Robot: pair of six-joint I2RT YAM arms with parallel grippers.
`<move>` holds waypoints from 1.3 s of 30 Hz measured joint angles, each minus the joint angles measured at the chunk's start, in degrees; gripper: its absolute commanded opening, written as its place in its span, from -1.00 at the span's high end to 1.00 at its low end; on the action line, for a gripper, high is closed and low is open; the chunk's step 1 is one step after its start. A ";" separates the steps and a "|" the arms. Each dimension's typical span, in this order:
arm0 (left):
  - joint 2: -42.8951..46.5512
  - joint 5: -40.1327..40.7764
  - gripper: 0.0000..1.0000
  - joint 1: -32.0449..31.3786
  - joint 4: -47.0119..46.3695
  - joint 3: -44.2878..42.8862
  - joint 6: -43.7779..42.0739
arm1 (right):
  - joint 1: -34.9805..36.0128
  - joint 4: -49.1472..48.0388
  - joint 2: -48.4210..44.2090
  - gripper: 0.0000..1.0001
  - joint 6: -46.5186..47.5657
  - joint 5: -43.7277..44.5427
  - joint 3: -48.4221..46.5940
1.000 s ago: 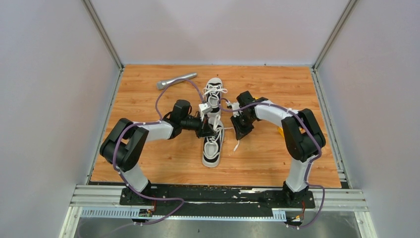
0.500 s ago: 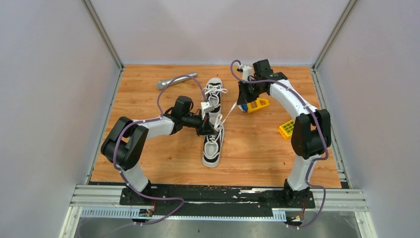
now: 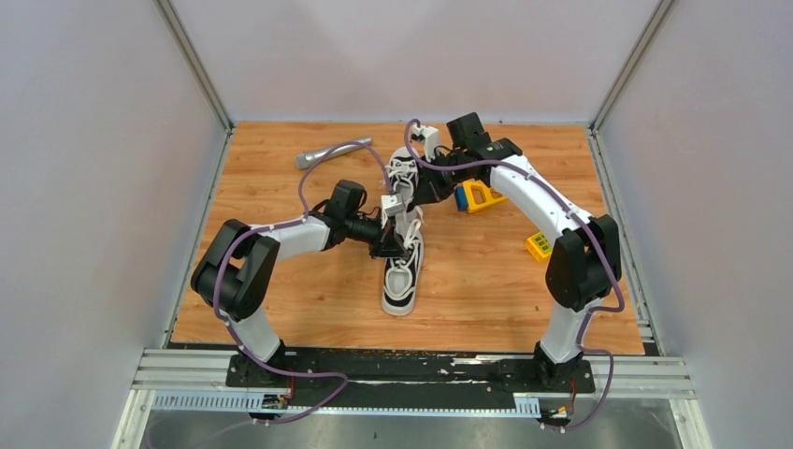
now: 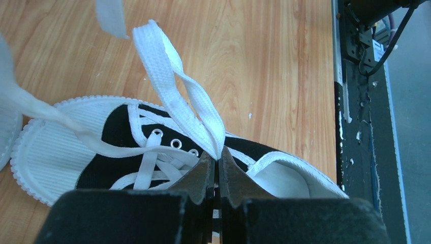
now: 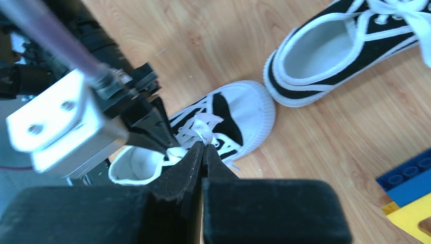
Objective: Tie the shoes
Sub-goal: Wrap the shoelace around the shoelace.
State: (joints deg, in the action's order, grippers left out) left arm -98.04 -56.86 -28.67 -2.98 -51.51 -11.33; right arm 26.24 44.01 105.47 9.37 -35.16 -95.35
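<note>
The shoes lie end to end mid-table: the near shoe point(image 3: 400, 281) and the far shoe point(image 3: 404, 161), both black-and-white with white laces. My left gripper point(image 3: 404, 245) hovers over the near shoe's tongue, shut on a loop of white lace point(image 4: 173, 86) that rises from its fingertips point(image 4: 216, 154). My right gripper point(image 3: 418, 199) reaches in from the back right, shut on another strand of that shoe's lace point(image 5: 203, 129) well above and behind the left fingers point(image 5: 150, 127). In the right wrist view the far shoe point(image 5: 325, 56) lies just beyond the near shoe's toe cap point(image 5: 249, 109).
A grey metal cylinder point(image 3: 332, 152) lies at the back left. A yellow-and-blue toy block point(image 3: 479, 196) sits right of the far shoe, with a small yellow block point(image 3: 540, 245) nearer the right edge. Grey walls enclose the table on three sides.
The right arm rose from beside the near shoe, drawing a lace taut, then came over the shoes with its gripper shut. The left gripper stayed put.
</note>
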 measured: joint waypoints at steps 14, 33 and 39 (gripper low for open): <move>-0.72 0.70 1.00 0.79 -5.64 0.02 12.35 | 1.51 -0.04 -10.84 1.00 2.08 -8.94 11.43; -2.82 -4.20 1.00 3.02 6.12 -5.49 8.35 | 1.86 1.55 -14.97 1.00 18.23 -13.11 26.53; -2.93 -5.22 1.00 3.69 15.19 -8.11 -0.24 | 2.19 1.01 -15.15 1.00 20.37 -13.42 27.78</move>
State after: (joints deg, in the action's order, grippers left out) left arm -100.97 -62.08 -24.97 12.21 -59.61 -11.57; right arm 28.42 45.01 90.32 29.74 -48.58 -67.57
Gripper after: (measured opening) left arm 0.050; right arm 0.009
